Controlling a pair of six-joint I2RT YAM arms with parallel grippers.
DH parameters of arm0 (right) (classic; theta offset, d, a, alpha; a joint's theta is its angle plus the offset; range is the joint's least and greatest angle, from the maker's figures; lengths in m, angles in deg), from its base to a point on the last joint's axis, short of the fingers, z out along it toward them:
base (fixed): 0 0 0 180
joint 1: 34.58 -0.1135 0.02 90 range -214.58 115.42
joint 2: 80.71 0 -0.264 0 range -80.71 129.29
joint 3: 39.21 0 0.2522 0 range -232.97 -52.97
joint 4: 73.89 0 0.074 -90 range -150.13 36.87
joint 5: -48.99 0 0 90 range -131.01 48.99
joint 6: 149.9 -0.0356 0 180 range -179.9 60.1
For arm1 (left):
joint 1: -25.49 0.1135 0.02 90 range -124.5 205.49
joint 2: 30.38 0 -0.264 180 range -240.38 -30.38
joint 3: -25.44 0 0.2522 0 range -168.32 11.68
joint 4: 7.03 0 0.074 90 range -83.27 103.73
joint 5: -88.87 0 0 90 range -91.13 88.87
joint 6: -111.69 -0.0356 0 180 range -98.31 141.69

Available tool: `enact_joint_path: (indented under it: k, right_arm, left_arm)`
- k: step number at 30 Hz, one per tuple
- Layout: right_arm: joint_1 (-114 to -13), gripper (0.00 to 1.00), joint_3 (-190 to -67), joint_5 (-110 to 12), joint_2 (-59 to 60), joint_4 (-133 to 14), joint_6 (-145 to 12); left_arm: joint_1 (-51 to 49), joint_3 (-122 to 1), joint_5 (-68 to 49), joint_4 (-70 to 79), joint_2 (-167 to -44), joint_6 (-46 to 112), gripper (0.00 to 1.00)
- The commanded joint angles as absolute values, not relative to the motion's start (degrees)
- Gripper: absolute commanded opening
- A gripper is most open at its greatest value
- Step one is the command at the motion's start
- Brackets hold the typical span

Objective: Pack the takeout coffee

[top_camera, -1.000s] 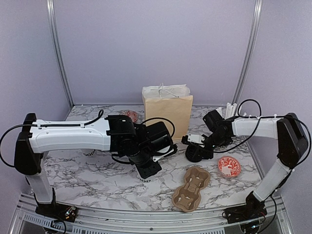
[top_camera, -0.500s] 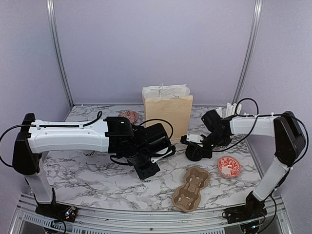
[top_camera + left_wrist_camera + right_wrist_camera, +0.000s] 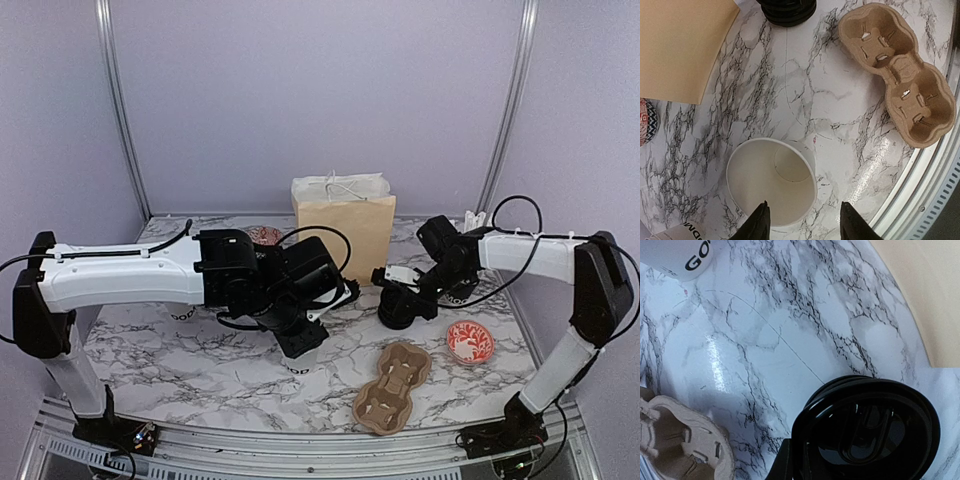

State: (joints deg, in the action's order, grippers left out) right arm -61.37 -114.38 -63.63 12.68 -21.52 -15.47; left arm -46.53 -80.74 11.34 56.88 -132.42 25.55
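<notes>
2 white-shelled arms (image 3: pixel 130 275), black joints (image 3: pixel 40 320), black wrist housings (image 3: pixel 300 280), thin black looping cables (image 3: pixel 514 198)

You can read bold black "GO" on the white paper cup (image 3: pixel 680 257) at the top edge of the right wrist view, where the word is cut off. A second cup (image 3: pixel 675 234) in the left wrist view shows only partial black letters, which you cannot read.

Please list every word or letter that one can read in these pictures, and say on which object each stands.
"GO": black capitals on a white paper cup, cut off by the picture's edge.
Black letters on the cup at the lower left of the left wrist view: cut off, unreadable.
Small black letters on two cups under the left arm: "OOD" on the one under the gripper, the other too blurred to read.
Paper bag, cup carrier, lids: no text seen.
</notes>
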Motion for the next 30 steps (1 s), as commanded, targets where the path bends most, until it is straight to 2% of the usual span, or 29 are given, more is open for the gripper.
enact_joint_path:
  k: [1,4,7,8,12,15,23,30]
  right_arm:
    - [-61.92,0.06,-119.2,-71.58,7.36,-16.27,-16.33]
    - [-61.92,0.06,-122.63,-79.68,5.19,-12.87,-15.82]
    - [-61.92,0.06,-127.21,-87.84,4.0,-10.21,-15.43]
    - [-61.92,0.06,-129.11,-90.37,4.02,-8.88,-15.32]
    - [-61.92,0.05,-136.96,-101.02,4.71,-5.64,-14.56]
    - [-61.9,0.05,-142.09,-108.61,4.83,-4.77,-14.76]
    - [-61.92,0.06,-146.77,-122.86,6.56,-3.66,-16.85]
    - [-61.91,0.06,-144.09,-125.33,4.91,-6.17,-18.95]
  left_arm:
    - [-45.66,-78.6,16.79,50.07,-127.42,25.66,0.52]
    - [-44.72,-75.4,20.57,41.71,-122.95,23.81,0.64]
    - [-43.83,-68.56,23.34,27.5,-116.58,19.97,0.86]
    - [-43.46,-64.18,23.03,21.06,-114.4,18.71,0.89]
    - [-42.8,-47.58,15.25,-11.92,-105.61,11.02,0.9]
    - [-42.33,-39.52,10.79,-29.02,-104.02,6.52,0.9]
    - [-41.04,-42.47,2.88,-45.14,-113.38,4.61,0.9]
    - [-40.07,-48.06,-0.53,-55.12,-121.9,6.7,0.9]
